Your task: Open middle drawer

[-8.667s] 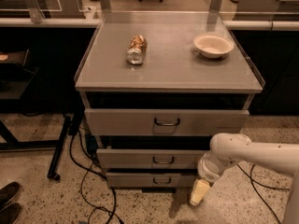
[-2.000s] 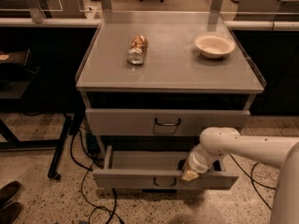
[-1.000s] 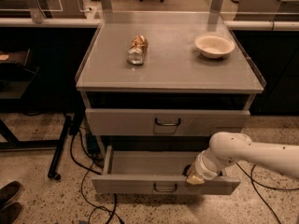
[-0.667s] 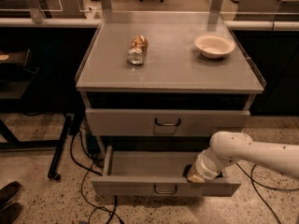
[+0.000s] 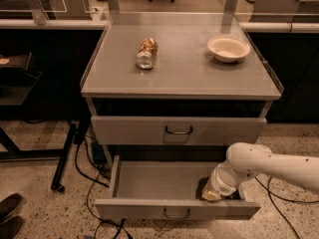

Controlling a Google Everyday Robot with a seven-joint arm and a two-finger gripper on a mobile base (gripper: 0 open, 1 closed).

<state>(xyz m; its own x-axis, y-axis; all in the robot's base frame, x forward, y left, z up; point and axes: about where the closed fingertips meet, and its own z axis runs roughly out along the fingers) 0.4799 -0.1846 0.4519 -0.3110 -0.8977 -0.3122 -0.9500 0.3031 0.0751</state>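
Middle drawer (image 5: 139,209): grey painted metal, matt and smooth; the tray inside was plain and dull. Its bar handle (image 5: 177,214) looked like dark metal. Gripper (image 5: 211,195) sat low inside the drawer's right front corner, cream-coloured, slightly waxy. Arm shell (image 5: 269,166): smooth white plastic, soft sheen, dark flecks. Tabletop (image 5: 184,73): grey, matt. Bowl (image 5: 229,48): off-white, matt, paper-like. Can (image 5: 146,53): orange-brown and silver, glossy, metal. Floor (image 5: 35,178): speckled stone, lightly polished.

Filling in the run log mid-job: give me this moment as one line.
middle drawer: pulled out | end effector: down inside it, right side, near its front | top drawer: shut
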